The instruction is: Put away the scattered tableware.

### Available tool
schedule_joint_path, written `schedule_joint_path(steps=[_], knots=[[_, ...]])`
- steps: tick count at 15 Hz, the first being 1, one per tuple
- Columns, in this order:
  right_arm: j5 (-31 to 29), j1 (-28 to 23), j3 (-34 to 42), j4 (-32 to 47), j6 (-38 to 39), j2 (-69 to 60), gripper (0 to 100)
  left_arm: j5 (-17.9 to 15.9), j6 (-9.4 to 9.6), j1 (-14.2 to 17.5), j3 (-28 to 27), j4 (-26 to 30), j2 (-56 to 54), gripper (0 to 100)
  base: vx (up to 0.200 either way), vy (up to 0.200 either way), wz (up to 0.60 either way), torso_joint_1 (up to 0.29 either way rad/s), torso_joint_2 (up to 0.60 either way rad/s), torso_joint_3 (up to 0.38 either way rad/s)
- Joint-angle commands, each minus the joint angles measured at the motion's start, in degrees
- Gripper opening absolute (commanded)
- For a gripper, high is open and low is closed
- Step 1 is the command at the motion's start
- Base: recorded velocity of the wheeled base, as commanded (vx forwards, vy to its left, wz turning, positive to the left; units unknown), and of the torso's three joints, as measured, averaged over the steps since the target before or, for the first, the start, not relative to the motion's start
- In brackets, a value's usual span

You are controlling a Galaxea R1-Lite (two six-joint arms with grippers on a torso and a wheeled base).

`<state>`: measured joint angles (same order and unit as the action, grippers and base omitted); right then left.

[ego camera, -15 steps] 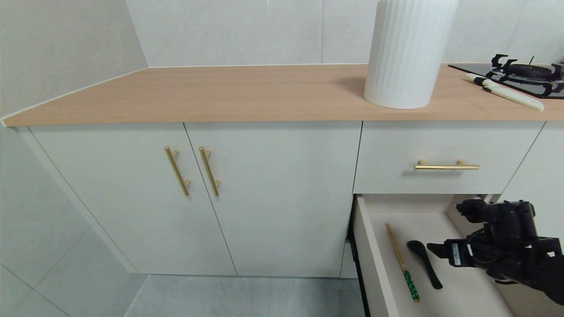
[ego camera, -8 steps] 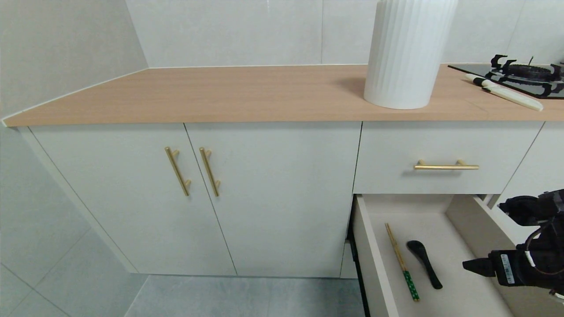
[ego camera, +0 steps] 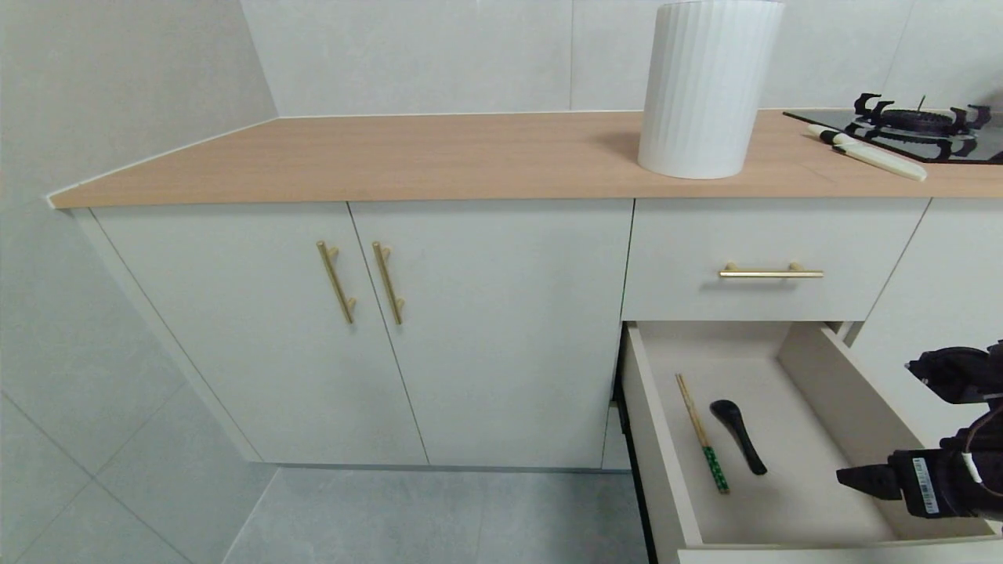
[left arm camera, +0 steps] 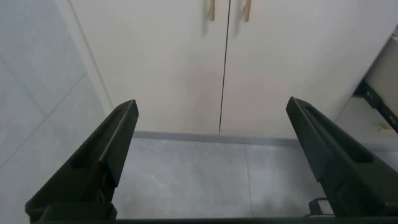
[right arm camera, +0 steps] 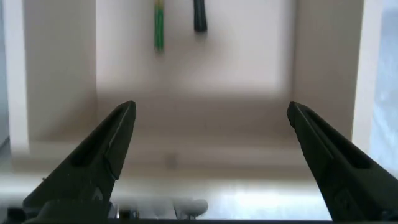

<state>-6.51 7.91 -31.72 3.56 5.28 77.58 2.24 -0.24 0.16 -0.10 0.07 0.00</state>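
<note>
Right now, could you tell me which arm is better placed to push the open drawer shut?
The right, I'd judge. The right gripper is by the right wall of the open drawer, near its front, fingers open, while the left gripper faces the cabinet doors farther left.

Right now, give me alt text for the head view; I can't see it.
An open drawer holds chopsticks and a black spoon side by side; the right gripper, open, hangs by its front right corner. The wooden counter above carries a white ribbed canister and a knife.
</note>
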Motion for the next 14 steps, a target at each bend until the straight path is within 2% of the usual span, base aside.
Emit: schedule_joint_path(steps=[1, 6, 10, 14], knots=[[0.0, 1.5, -0.5, 2.7, -0.4, -1.5, 100, 0.0, -0.02, 0.0, 0.0, 0.0, 0.0, 100, 0.000, 0.000, 0.00, 0.000, 0.00, 0.000], [0.0, 5.4, -6.4, 19.2, 0.0, -0.6, 100, 0.0, -0.02, 0.0, 0.0, 0.0, 0.1, 100, 0.000, 0.000, 0.00, 0.000, 0.00, 0.000], [0.3, 6.9, -9.1, 28.0, 0.0, 1.0, 100, 0.0, -0.02, 0.0, 0.0, 0.0, 0.1, 100, 0.000, 0.000, 0.00, 0.000, 0.00, 0.000], [5.3, 10.6, -10.6, 32.3, 2.5, 8.6, 100, 0.0, -0.02, 0.0, 0.0, 0.0, 0.1, 100, 0.000, 0.000, 0.00, 0.000, 0.00, 0.000]])
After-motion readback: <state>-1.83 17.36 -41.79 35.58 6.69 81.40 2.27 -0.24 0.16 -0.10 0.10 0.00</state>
